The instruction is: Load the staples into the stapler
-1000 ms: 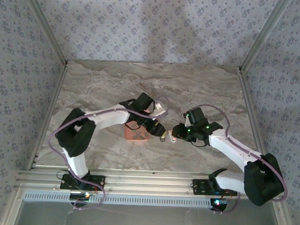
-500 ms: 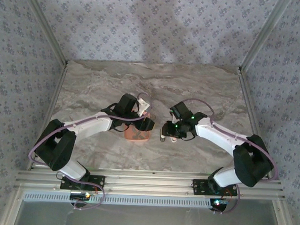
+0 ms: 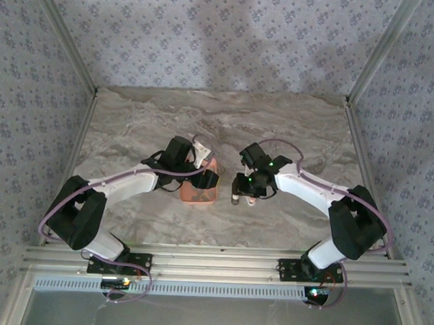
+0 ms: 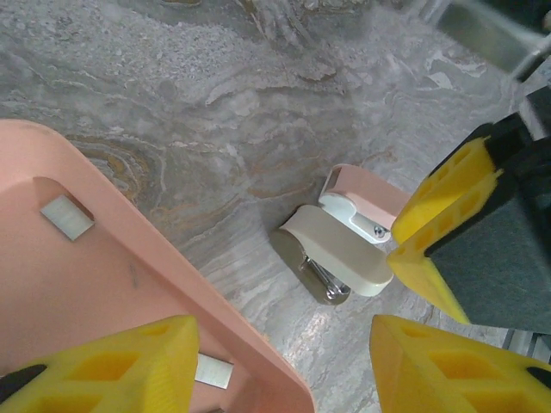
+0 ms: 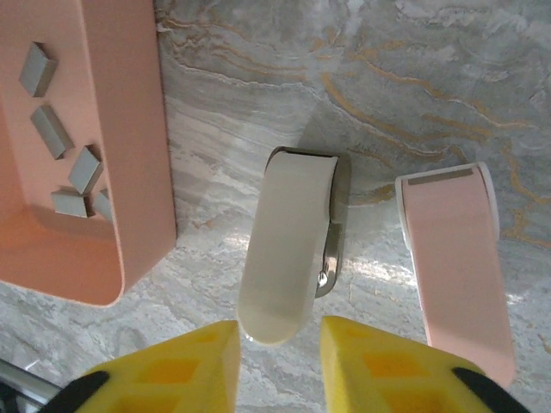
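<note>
Inspection at the marble table (image 3: 147,123).

**Change noted.** A second earlier the two claws stood nose to nose just right of the salmon tray (image 5: 138,129). Since then the left gripper (image 3: 209,181) had drawn back over the tray. The right gripper (image 5: 277,344) had moved in towards the tray.

**Staplers.** Two staplers (image 5: 288,241) lay on the table just right of the tray, apart from it. They were closed, one cream and one pink, side by side.

**Staples.** The staples (image 5: 50,131) were loose in the tray and I saw none in either stapler. I judged the opening step still to come and the staple pick-up after it.

**Left claw.** The jaws stood apart with nothing between them. They hung above the tray's right rim, with staples lying close below.

**Right claw.** The yellow fingers flanked the rounded end of the cream stapler with a narrow gap. I could not tell whether they pinched it or merely bracketed it. The pink stapler lay outside the right finger, untouched.
</note>
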`<state>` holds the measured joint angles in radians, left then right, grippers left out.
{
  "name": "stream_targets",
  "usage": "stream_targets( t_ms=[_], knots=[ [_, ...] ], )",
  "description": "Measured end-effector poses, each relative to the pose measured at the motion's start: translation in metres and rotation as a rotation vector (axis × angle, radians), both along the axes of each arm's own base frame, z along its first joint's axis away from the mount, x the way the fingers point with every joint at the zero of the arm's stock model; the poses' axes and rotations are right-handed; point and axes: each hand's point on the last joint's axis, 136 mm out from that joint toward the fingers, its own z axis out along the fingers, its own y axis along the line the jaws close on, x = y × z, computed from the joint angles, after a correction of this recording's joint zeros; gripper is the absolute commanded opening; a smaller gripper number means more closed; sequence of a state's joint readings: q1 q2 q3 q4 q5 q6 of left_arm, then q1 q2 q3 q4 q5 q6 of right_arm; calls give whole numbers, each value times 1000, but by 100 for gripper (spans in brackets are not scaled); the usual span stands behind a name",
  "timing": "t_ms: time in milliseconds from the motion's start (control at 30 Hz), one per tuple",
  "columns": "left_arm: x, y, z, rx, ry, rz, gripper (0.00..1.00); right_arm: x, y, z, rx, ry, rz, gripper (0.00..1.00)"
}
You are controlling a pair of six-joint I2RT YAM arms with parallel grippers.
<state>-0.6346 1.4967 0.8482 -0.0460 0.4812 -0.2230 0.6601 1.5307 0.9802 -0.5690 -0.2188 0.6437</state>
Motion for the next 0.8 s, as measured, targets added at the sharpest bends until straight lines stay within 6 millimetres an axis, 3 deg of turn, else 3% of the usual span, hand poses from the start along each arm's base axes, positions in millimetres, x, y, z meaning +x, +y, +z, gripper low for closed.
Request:
stream_targets(
  t_ms=[167,300,433,500,600,733,767,800],
  knots=[
    [2,1,0,-3,-3,6,55,-7,-2,-31,-29,56,5,17],
    [4,3,0,-3,-3,11,55,-5,0,-29,-22,43,7,18],
    [7,6,2,-4,-9,25,59,-3,-3,-21,-30,13,2,25],
    [10,11,7,-3,-26,50,61,-1,-7,-9,-36,-26,2,32],
    [19,25,19,-3,-77,119,74,10,-16,16,-35,-125,-2,43],
    [38,64,44,14,-190,290,88,33,-45,52,-43,-286,-46,61],
    [44,79,53,22,-231,353,91,40,-56,61,-49,-331,-66,93],
    [50,94,61,31,-269,415,94,47,-68,69,-56,-380,-89,100]
  ],
)
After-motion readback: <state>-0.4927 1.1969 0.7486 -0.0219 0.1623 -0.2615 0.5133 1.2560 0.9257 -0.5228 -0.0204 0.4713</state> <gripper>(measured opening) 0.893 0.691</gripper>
